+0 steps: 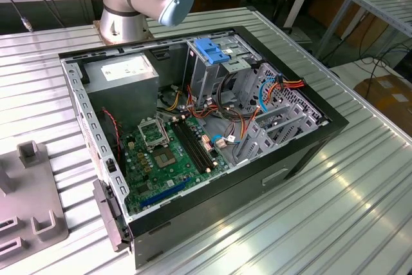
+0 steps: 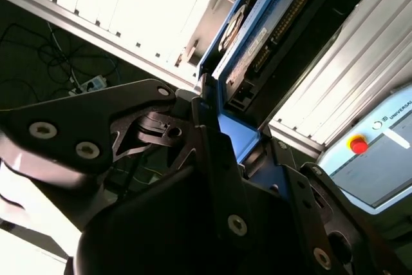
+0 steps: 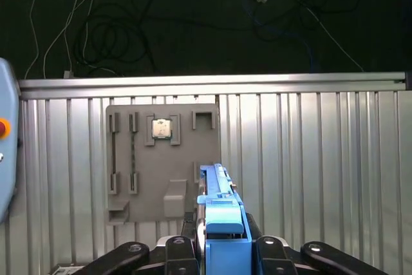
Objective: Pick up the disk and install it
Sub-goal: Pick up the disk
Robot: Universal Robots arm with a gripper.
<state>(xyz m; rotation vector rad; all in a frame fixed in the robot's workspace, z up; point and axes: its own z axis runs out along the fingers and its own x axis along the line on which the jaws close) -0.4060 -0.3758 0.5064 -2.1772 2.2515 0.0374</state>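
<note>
— Pinching the disk [image 2: 254, 46] between its two black fingers [image 2: 203, 127], the tool [image 2: 232, 133] holds the drive edge-on in both wrist views. A blue rail runs along the drive's side, and part of its pale label shows.

— Where is the disk compared with everything else?

— It is held up off the tabletop [image 3: 309, 159], and it seems to touch nothing but the tool. Below it in the first wrist view lies a grey fixture tray [image 3: 141, 178] with a small square chip [image 3: 161, 128] seated in one pocket. The disk's blue end overlaps the tray's edge in that view. Past the tabletop's far edge is dark floor with loose cables [image 3: 96, 37].

— And the computer?

— In the exterior view an open black computer case [image 1: 302, 152] lies on its side on the ribbed tabletop. It is apart from the tray, which sits at the exterior view's left. Nearest inside the case is the green motherboard [image 1: 170, 152]. Farther back are a grey power-supply box [image 1: 122, 72] and a metal cage [image 1: 206, 78] topped by a blue bracket [image 1: 212, 49]. The arm [image 1: 122, 17] stands behind the case.

— Which step is this?

— By my reading the pick-up is done and the carry is in hand; nothing is installed yet. Installing would call for squaring the rails with the cage's opening and keeping clear of the orange and red wires [image 1: 283, 85] beside it. I cannot tell which slot takes the disk.
</note>
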